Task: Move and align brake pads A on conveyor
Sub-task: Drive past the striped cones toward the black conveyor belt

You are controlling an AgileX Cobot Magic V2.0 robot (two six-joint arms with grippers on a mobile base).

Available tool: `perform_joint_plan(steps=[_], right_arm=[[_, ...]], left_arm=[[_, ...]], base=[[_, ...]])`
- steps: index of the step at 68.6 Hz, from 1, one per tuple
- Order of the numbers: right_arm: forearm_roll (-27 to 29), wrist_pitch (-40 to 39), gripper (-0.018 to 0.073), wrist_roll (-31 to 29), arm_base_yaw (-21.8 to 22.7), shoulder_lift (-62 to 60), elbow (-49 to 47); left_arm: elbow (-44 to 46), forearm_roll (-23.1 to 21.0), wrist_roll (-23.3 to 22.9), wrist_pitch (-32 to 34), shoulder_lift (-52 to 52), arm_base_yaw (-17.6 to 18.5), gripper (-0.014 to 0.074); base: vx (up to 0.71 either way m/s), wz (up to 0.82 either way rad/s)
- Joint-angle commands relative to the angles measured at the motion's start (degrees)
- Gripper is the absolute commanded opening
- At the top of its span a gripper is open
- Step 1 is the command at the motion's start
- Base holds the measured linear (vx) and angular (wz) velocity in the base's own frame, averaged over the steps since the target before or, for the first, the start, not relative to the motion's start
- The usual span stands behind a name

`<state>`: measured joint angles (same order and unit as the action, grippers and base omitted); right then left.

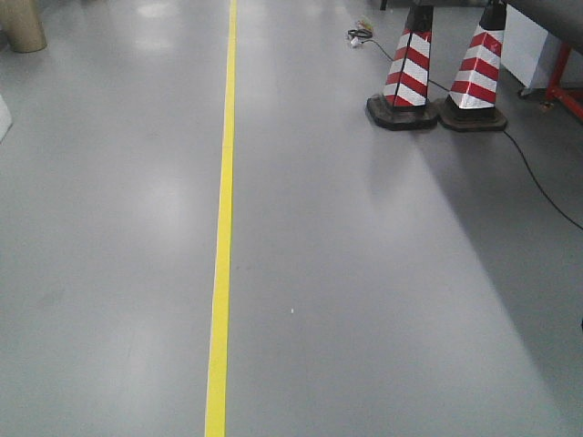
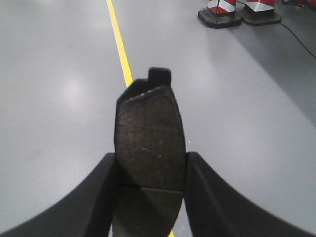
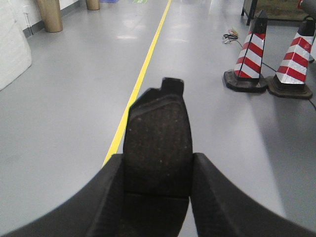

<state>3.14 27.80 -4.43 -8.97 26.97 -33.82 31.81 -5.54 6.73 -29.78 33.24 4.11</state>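
Clamped across its waist in the left tool [image 2: 150, 157], a brake pad [image 2: 148, 123], tab end forward; likewise in the right tool [image 3: 157, 158], a second brake pad [image 3: 158, 128] (held mid-length, probably for balance while carrying). Beyond, grey floor [image 1: 410, 273], yellow line [image 1: 221, 246], striped cones [image 1: 407, 73]; no conveyor in view.

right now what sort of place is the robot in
Probably a factory or workshop aisle: a smooth grey floor with a yellow lane line and red-and-white striped cones. The left fingers hold one brake pad, the right fingers a second brake pad.
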Motion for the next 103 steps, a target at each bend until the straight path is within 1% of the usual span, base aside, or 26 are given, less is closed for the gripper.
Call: perform_joint_plan(steps=[1,52,103], right_arm=[[-0.22,-5.57,-0.0007,-0.24,0.31,0.27,-1.8],[-0.22,-5.55,-0.0007,-0.24,0.31,0.27,-1.8],[-0.22,-5.67,-0.0007,-0.24,0.31,0.28,-1.8]], left_arm=[[1.95,-0.63,-0.25,5.35,0.22,0.42,-0.0006],[1.95,-0.63,-0.25,5.35,0.22,0.42,-0.0006],[1.95,-0.63,-0.25,5.26,0.22,0.42,-0.0006]], base=[[0.79,-0.03],[0.8,0.07],[0.77,-0.03]])
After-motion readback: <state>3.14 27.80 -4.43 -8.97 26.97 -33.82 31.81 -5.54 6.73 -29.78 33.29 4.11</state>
